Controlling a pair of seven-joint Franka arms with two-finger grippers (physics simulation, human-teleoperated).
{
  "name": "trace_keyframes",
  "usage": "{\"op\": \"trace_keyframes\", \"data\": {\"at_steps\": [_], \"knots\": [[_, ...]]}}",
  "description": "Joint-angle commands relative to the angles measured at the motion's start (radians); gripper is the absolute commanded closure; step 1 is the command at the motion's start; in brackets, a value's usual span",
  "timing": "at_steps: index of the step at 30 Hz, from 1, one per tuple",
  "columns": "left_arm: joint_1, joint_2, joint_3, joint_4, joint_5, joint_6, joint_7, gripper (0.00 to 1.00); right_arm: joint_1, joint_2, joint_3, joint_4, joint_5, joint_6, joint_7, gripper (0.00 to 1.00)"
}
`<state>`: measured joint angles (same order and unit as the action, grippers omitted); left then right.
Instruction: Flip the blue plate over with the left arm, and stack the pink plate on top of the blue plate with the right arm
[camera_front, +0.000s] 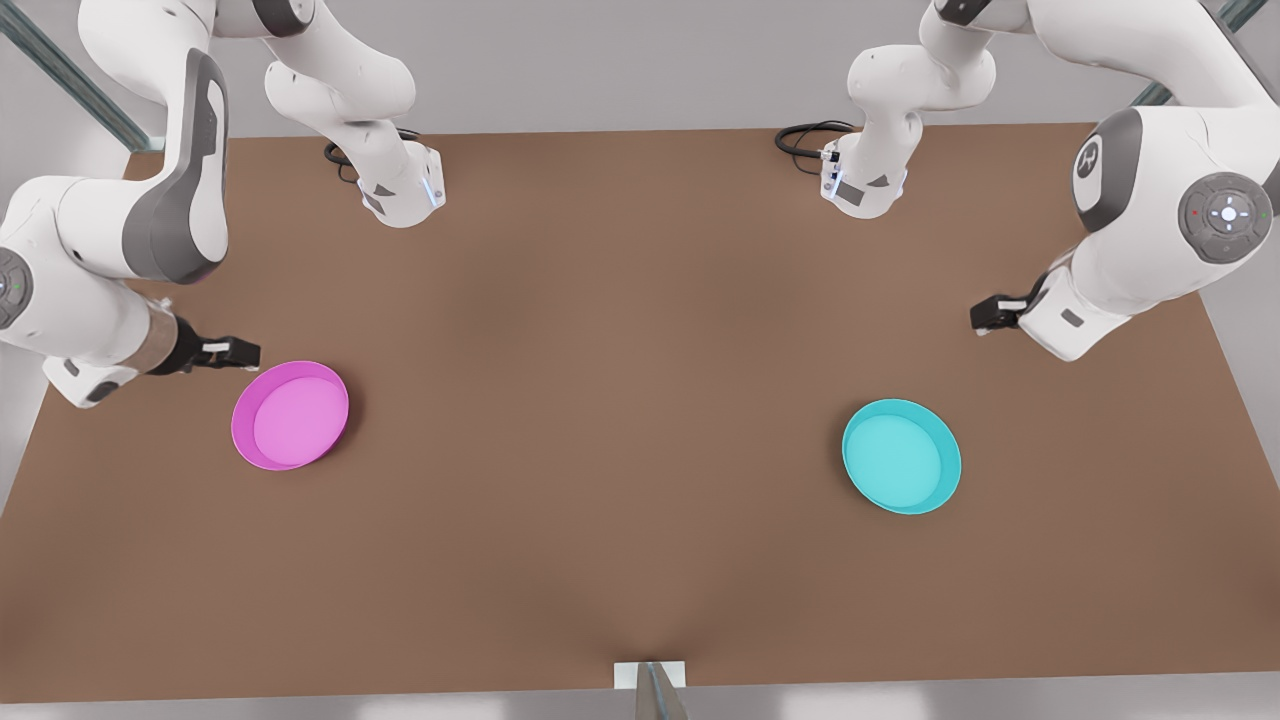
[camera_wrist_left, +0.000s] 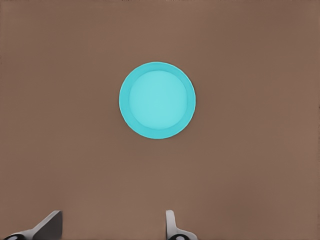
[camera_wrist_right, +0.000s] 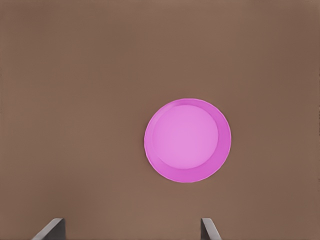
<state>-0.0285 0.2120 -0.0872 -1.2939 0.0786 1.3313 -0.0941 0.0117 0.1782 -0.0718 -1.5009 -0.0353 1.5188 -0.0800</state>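
Left gripper (camera_front: 985, 318), on the front view's right: fingers (camera_wrist_left: 172, 225) spread wide, holding nothing, raised above the table (camera_front: 620, 400) and apart from the blue plate (camera_front: 901, 456). That plate sits flat, open side up, near the gripper. Right gripper (camera_front: 240, 352), on the front view's left: fingers (camera_wrist_right: 207, 230) likewise wide and empty, just beside the pink plate (camera_front: 290, 415), not touching. Pink plate also open side up. The plates lie well apart.

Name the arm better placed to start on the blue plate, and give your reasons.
The left arm. Its open left gripper hovers on the blue plate's side, and its wrist view looks straight down on that plate. The right gripper sits by the pink plate.
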Motion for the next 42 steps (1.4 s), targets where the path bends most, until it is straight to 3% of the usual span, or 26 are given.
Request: {"op": "trace_keyframes", "data": {"at_steps": [1,2,3,5,7,10,15,20,22,24,28,34,36,42], "knots": [[0.001,0.0,0.0,0.001,-0.005,0.051,-0.088,0.0,-0.002,0.0,0.0,-0.001,0.0,0.095,-0.054,0.0],[0.002,0.003,0.001,-0.001,-0.002,0.055,-0.087,0.0,-0.002,0.003,0.0,-0.001,0.0,0.096,-0.052,0.0],[0.05,0.093,0.004,-0.001,-0.008,0.074,-0.09,0.0,-0.007,0.015,0.0,-0.004,0.0,0.095,-0.052,0.0],[0.156,0.285,0.001,-0.004,-0.091,0.302,-0.03,0.0,-0.036,0.096,-0.003,-0.009,0.012,0.092,-0.054,0.0],[0.272,0.401,0.01,-0.096,-0.257,0.54,0.468,0.0,-0.131,0.198,-0.002,-0.038,0.012,0.167,-0.099,0.0],[0.322,0.478,0.012,-0.189,-0.295,0.68,0.763,0.0,-0.305,0.356,0.001,-0.03,0.094,0.371,-0.334,0.0],[0.329,0.514,0.012,-0.317,-0.321,0.884,0.903,0.0,-0.351,0.451,0.001,-0.029,0.146,0.489,-0.422,0.0],[0.329,0.532,0.014,-0.34,-0.321,0.878,0.901,0.0,-0.401,0.439,0.003,-0.097,0.147,0.497,-0.52,0.0],[0.329,0.527,0.012,-0.34,-0.324,0.868,0.866,0.25,-0.411,0.373,0.0,-0.197,0.152,0.524,-0.514,0.0],[0.328,0.52,0.01,-0.352,-0.326,0.847,0.834,0.24,-0.434,0.331,-0.002,-0.303,0.152,0.636,-0.537,0.0],[0.32,0.512,-0.017,-0.352,-0.326,0.822,0.706,0.24,-0.443,0.349,0.0,-0.348,0.15,0.771,-0.581,0.0],[0.314,0.517,-0.031,-0.354,-0.327,0.83,0.672,0.28,-0.438,0.385,0.003,-0.354,0.218,0.776,-0.58,0.0],[0.314,0.52,-0.031,-0.352,-0.324,0.839,0.671,0.58,-0.438,0.383,0.004,-0.357,0.219,0.77,-0.581,0.0],[0.305,0.533,-0.031,-0.351,-0.321,0.862,0.668,0.6,-0.441,0.386,0.01,-0.368,0.224,0.764,-0.58,0.0]]}}
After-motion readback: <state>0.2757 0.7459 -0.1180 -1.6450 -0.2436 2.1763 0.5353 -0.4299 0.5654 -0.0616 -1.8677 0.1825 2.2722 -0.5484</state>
